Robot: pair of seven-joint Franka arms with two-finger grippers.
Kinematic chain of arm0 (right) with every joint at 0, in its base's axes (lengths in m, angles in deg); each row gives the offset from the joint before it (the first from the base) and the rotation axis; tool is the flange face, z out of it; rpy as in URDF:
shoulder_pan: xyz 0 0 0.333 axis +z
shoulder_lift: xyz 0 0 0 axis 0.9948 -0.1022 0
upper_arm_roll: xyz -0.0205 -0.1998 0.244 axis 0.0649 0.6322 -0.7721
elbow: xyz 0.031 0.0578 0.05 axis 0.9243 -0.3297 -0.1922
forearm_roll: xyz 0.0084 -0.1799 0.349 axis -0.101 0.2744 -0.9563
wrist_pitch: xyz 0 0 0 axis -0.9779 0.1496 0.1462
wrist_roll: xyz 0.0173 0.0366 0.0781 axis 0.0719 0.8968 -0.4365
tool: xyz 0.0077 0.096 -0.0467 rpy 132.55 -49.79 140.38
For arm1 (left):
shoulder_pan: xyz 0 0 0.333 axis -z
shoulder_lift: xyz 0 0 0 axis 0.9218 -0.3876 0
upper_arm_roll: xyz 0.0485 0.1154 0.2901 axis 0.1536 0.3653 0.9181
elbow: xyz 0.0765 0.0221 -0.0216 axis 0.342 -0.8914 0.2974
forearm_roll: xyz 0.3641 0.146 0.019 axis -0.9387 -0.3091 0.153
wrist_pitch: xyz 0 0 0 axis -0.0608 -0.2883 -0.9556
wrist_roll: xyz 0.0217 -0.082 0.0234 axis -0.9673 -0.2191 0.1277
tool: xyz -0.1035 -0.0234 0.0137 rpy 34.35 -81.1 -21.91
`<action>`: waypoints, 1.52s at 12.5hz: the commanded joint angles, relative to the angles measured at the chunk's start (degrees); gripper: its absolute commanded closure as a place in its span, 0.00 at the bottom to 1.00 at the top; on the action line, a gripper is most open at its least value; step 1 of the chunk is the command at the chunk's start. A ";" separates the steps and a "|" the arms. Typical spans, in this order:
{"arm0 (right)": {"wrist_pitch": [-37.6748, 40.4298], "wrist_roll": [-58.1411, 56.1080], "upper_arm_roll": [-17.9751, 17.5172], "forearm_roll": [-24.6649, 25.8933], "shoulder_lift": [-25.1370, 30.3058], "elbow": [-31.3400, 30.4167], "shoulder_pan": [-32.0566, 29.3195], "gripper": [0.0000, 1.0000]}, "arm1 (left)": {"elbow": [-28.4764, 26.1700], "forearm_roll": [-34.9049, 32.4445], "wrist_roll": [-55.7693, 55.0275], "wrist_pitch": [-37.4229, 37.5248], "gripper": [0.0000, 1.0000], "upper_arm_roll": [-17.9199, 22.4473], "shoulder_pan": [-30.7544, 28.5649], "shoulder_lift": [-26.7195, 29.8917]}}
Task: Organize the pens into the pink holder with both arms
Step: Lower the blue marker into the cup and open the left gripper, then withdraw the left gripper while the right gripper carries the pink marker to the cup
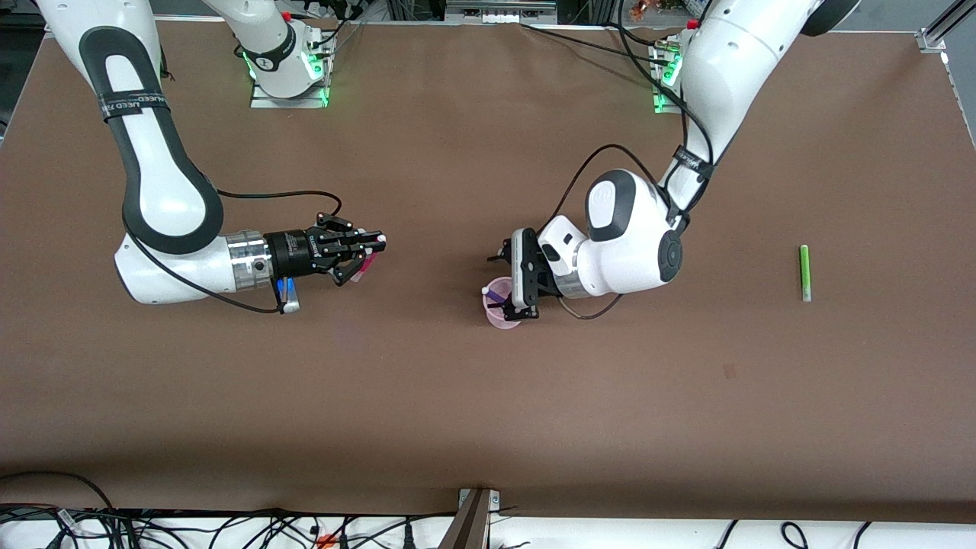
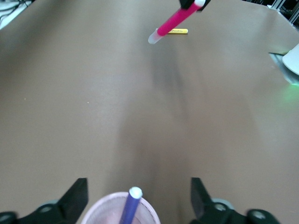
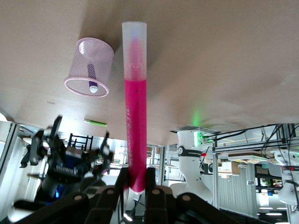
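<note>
The pink holder (image 1: 499,314) stands mid-table with the dark purple pen (image 1: 494,292) leaning in it. My left gripper (image 1: 511,284) is open, its fingers either side of the holder (image 2: 100,212), with the purple pen (image 2: 131,207) between them and untouched. My right gripper (image 1: 372,245) is shut on the magenta pen (image 1: 368,263), held above the table toward the right arm's end; the pen (image 3: 135,102) sticks out past the fingers. The green pen (image 1: 804,272) lies toward the left arm's end. The yellow pen (image 2: 177,31) lies on the table past the magenta pen (image 2: 174,22).
The brown table (image 1: 473,396) stretches wide around the holder. Both arm bases (image 1: 286,72) stand along the edge farthest from the front camera. Cables hang past the near edge. The right wrist view shows the holder (image 3: 91,65) and the green pen (image 3: 96,122).
</note>
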 commanded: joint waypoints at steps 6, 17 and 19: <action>-17.29 11.22 -0.12 -12.29 -3.15 2.99 12.26 1.00 | 0.31 -25.06 -27.15 34.18 0.00 2.64 -11.90 14.85; -35.60 8.53 -0.21 -32.44 -19.15 19.62 26.96 1.00 | 13.31 -65.07 -42.35 53.44 0.00 2.64 -13.76 19.78; -35.60 6.68 -0.12 -32.36 -20.29 19.62 27.05 1.00 | 15.43 -64.90 -45.26 54.62 0.00 2.90 -13.76 21.78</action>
